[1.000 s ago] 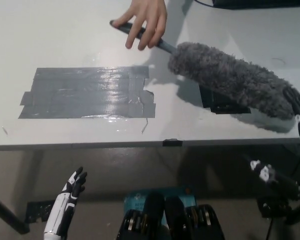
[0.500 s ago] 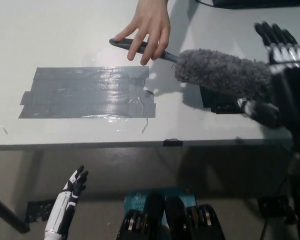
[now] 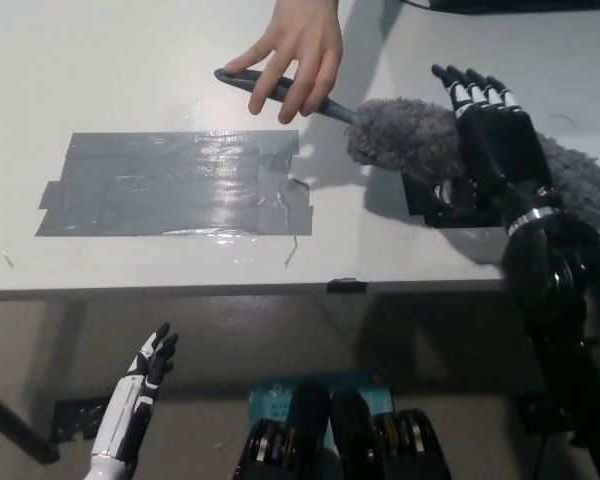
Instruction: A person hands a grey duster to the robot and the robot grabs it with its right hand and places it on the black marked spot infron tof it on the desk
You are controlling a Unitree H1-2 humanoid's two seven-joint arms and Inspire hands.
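A person's hand (image 3: pixel 295 50) at the top holds the dark handle (image 3: pixel 280 92) of a fluffy grey duster (image 3: pixel 410 140), whose head stretches rightward above the desk. My black right hand (image 3: pixel 490 135) is raised over the middle of the duster head, fingers spread and pointing away, open and not closed on it. The duster's far end (image 3: pixel 585 190) shows to the right of my wrist. A patch of dark tape (image 3: pixel 170 185) is stuck to the white desk (image 3: pixel 100 70) at the left. A small black mark (image 3: pixel 445 210) lies under the duster, partly hidden by my hand.
My white left hand (image 3: pixel 140 400) rests low at the lower left, below the desk's front edge (image 3: pixel 180 290), fingers apart. A dark object sits at the top right corner (image 3: pixel 520 5).
My right arm came down and moved left over the duster head. The person's hand shifted the duster slightly.
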